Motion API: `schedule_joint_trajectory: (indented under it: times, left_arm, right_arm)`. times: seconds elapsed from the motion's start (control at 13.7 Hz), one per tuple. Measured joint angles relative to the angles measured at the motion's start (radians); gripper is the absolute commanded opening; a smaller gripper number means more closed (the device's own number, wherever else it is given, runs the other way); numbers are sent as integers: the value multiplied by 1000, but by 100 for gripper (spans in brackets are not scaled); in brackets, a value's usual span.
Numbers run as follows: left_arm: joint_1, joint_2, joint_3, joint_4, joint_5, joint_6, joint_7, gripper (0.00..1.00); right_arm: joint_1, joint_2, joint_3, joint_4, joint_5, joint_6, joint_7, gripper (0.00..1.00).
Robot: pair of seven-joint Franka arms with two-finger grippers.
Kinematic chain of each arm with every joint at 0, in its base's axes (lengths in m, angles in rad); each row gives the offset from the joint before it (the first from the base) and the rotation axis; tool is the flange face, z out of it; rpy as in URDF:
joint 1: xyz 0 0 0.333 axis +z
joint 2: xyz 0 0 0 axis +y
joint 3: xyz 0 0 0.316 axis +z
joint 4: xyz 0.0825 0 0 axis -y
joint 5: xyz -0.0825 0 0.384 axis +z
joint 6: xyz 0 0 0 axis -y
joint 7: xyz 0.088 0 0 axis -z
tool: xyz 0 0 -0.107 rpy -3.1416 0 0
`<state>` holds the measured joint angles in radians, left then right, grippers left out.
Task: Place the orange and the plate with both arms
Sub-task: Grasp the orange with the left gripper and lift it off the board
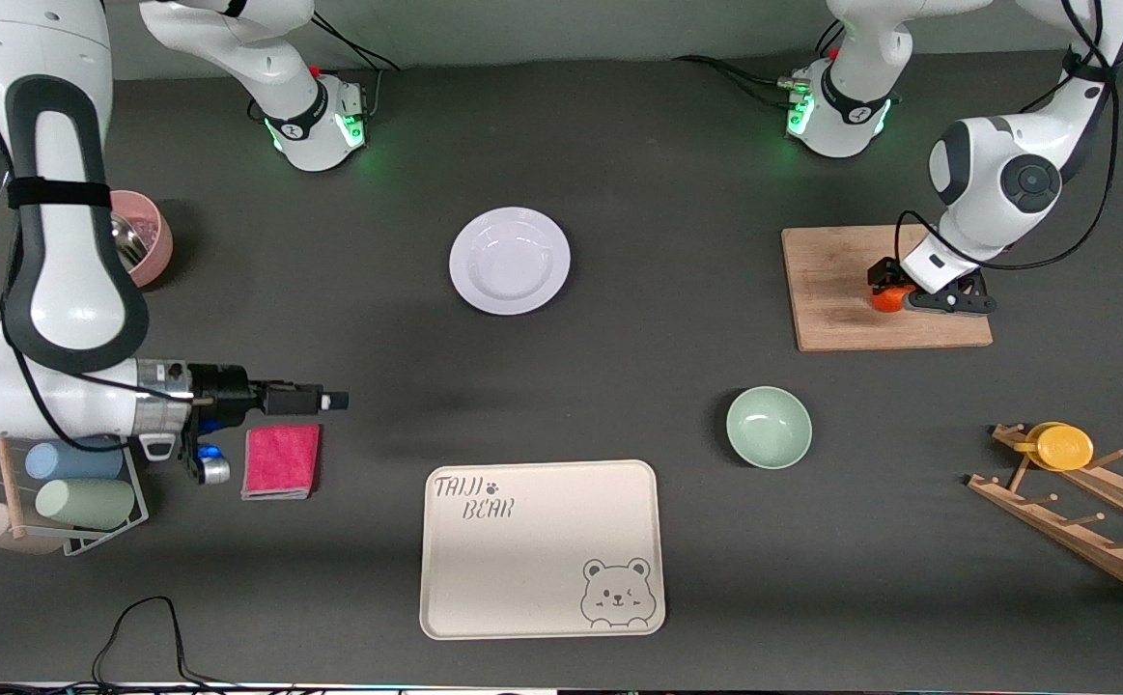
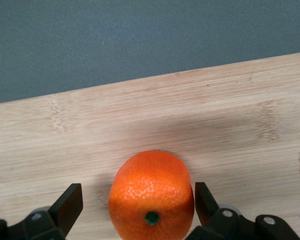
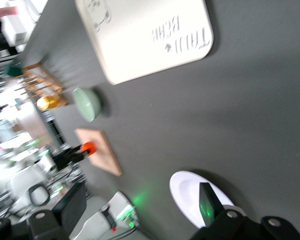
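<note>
Left gripper straddles the orange, right gripper waits away from the plate.

The right gripper (image 1: 334, 400), fingers spread and empty, hangs beside the pink cloth (image 1: 280, 460), with the white plate (image 1: 510, 261) well apart near the table's middle; a shallow plate on a flat table may slip out of a rim pinch. The left gripper (image 2: 139, 205) is down on the wooden cutting board (image 1: 884, 288), fingers open around the orange (image 2: 152, 195), one apparently touching it; closing off-centre could roll the round fruit away.

dimpled orange (image 2: 151, 195), glossy plate (image 1: 510, 261), wooden board (image 1: 841, 290)
</note>
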<state>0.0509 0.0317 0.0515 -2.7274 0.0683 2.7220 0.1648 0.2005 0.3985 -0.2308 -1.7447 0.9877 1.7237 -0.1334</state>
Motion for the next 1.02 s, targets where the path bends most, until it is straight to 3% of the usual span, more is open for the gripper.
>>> schedule_joint_trajectory:
  times: [0.15,0.44,0.59,0.88,1.02]
  left_arm:
    - [0,21,-1,0,0,16,1,97]
    - [-1,33,-4,1,1,24,2,64]
    - [-1,29,-4,3,1,24,3,57]
    - [-1,18,-4,36,1,-2,4,57]
    - [-1,-38,-4,146,0,-216,4,57]
  right_arm:
    - [-5,-28,-33,-109,55,-39,-125,100]
    - [-4,-55,-47,-220,129,-58,-209,100]
    - [-3,-87,-47,-289,146,-58,-287,100]
    - [-2,-104,-59,-428,187,-58,-452,100]
    - [-2,-100,-60,-464,189,-56,-503,100]
